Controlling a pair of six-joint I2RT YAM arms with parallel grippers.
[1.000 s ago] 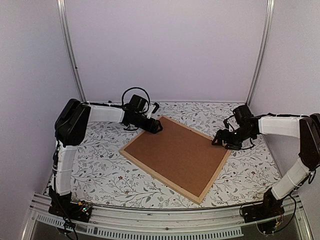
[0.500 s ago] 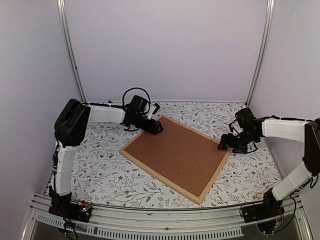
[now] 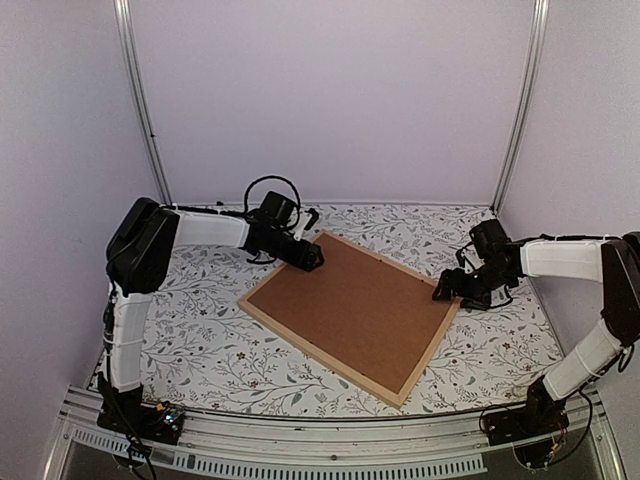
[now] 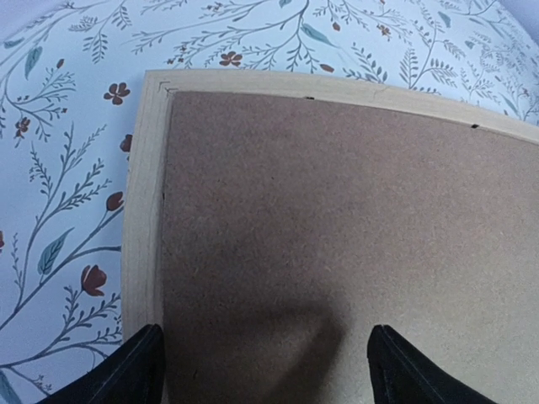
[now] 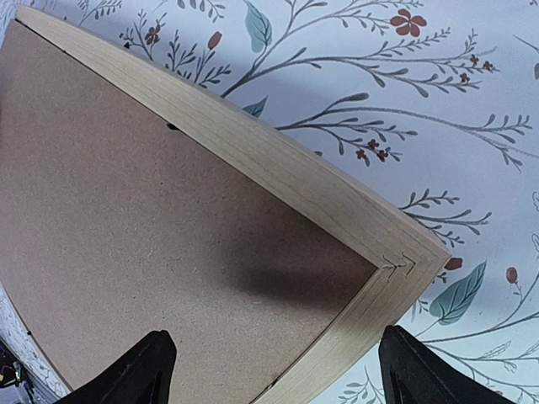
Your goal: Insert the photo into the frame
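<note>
the frame (image 3: 322, 353) is seen lying flat mid-table on the floral cloth (image 3: 210, 350), back up, with the brown board (image 3: 350, 310) seated inside it. the left gripper (image 4: 265, 362) is held low over the far corner, jaws spread wide, nothing gripped. the right gripper (image 5: 274, 370) is poised at the right corner, likewise spread wide, nothing gripped.

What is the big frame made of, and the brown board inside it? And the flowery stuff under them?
The frame looks like pale unpainted wood: grain lines run along its strips. The brown board looks like pressed fibreboard: matte, speckled, no grain. The flowery cover is printed cloth or vinyl; I cannot tell which.
</note>
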